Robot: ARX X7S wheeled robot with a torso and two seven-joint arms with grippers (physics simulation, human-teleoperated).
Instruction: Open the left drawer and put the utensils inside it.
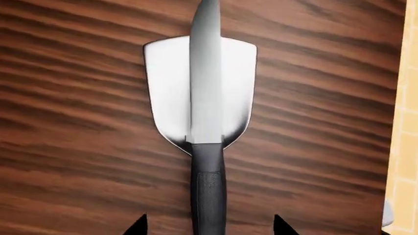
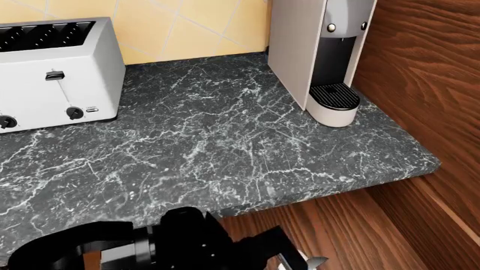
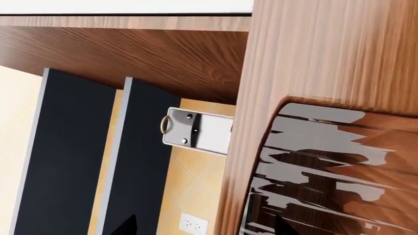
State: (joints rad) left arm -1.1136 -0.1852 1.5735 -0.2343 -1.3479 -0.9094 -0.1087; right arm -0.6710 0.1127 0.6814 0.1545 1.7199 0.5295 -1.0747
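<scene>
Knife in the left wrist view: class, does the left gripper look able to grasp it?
Probably yes: the knife lies uncovered on a flat silver utensil, its black handle between the left gripper's open fingertips; nothing blocks it.

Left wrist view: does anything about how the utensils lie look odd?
Yes. The black-handled knife with a grey blade lies lengthwise on top of a flat silver spatula-like blade, stacked on the brown wood-grain surface rather than side by side.
</scene>
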